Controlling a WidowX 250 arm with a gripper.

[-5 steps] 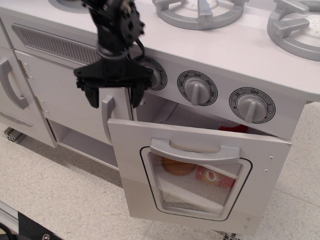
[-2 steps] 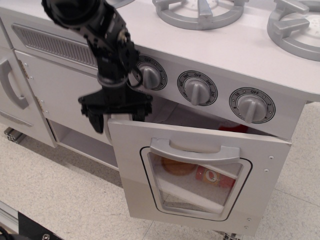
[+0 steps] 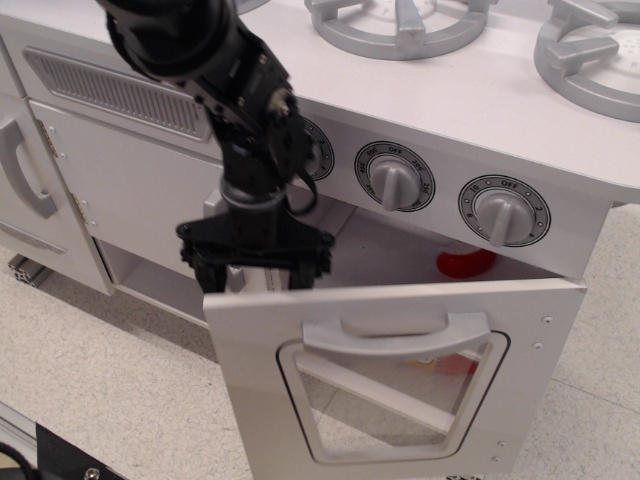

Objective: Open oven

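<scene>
The light grey oven has its door (image 3: 250,400) hinged at its right side and swung well open towards me. The door carries a rounded clear window (image 3: 395,405) and a wide horizontal grey handle (image 3: 395,335). The oven cavity (image 3: 385,255) shows above the door's top edge. My black gripper (image 3: 255,270) hangs from the arm at the door's upper left corner, its fingers spread apart and down at the door's top edge. Their tips are partly hidden behind that edge. It holds nothing.
A red object (image 3: 462,262) lies inside the oven. Two knobs (image 3: 397,178) (image 3: 503,210) sit above the opening; a third is hidden behind the arm. A plain cabinet door with a vertical handle (image 3: 25,170) stands left. Burners (image 3: 400,25) are on top.
The gripper has moved down and right onto the door's top left edge. The door has swung further open, so more of the cavity and the red object show.
</scene>
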